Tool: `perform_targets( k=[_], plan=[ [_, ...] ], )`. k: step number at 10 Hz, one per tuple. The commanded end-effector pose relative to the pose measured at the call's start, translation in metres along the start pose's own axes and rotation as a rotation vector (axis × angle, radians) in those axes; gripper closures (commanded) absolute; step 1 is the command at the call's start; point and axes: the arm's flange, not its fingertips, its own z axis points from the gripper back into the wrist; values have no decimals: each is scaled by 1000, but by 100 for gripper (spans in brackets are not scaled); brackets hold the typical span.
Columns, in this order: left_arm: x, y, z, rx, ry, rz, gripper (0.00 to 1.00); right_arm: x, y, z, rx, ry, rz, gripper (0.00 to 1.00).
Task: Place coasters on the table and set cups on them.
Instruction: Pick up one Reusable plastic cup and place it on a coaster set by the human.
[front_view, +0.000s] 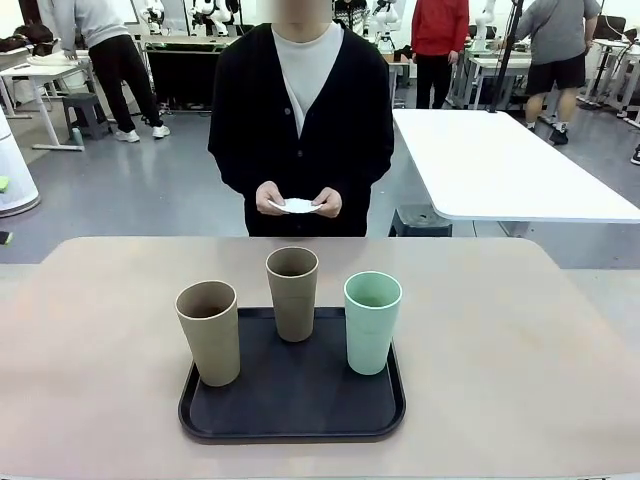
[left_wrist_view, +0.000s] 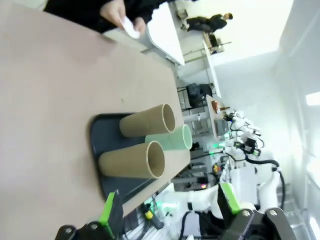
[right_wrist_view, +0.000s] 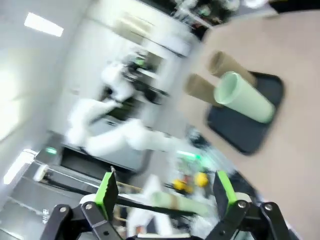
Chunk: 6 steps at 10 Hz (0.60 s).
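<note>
Pictured upright on a black tray (front_view: 290, 415) at mid-table (front_view: 520, 340): a tan cup (front_view: 209, 332) at 9 o'clock, another tan cup (front_view: 292, 292) at 12, a mint green cup (front_view: 372, 321) at 3. Held in a person's hands (front_view: 270, 198) beyond the 12 o'clock edge: white coasters (front_view: 297, 206), possibly stacked. Seen with fingers apart, empty: left gripper (left_wrist_view: 169, 201), right gripper (right_wrist_view: 165, 187).

Bright, even light falls from above; a ceiling lamp (right_wrist_view: 44, 24) glares white. The worktop (front_view: 100, 350) is evenly lit, and the shadows on the tray (front_view: 300, 418) are soft. The front view is sharp, the right wrist view is smeared with blur, and the left wrist view is overexposed at its right side.
</note>
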Motion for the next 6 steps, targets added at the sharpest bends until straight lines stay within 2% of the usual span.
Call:
perform_targets(
  k=[1,4,6],
  plan=[
    [-11,4,2,35,11,-7,0,-17,-15,-2,198,-67,-153,0],
    [-14,0,7,72,34,11,0,-25,-23,8,149,-43,-243,0],
    [-13,0,3,83,41,12,0,-24,-35,9,49,-15,-317,0]
  ],
)
